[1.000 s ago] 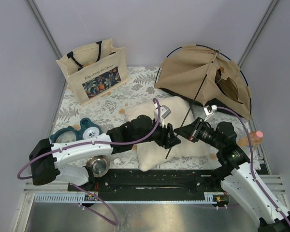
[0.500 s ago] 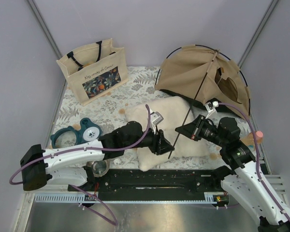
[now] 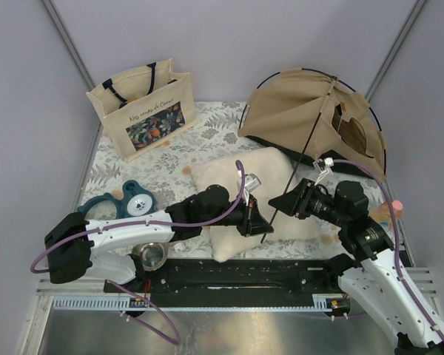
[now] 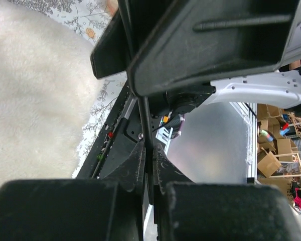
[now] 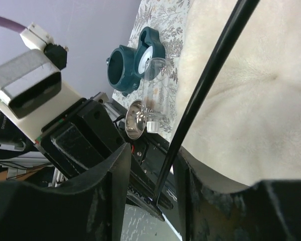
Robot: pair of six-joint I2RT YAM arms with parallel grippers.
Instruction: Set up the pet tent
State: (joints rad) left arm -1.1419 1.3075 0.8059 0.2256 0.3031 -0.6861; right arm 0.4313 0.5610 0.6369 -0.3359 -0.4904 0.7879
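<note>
— Where did your tent point(image 3: 303, 111) stand?
— At the back right of the surface point(image 3: 170, 159). One black pole point(image 3: 299, 168) slanted from it down over the pillow point(image 3: 229, 177).
— And your tools?
— Your left tool point(image 3: 260, 221) was clenched on the pole's lower end. Your right tool point(image 3: 278, 203), just farther up the pole, was released, a finger on either side of it.

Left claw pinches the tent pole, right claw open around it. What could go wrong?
1. The left claw grips the thin pole near its free end; it could slip or twist out.
2. The right claw stands open around the pole, so nothing backs that grip.
3. Pulling may drag the pet tent rather than flex the pole.
</note>
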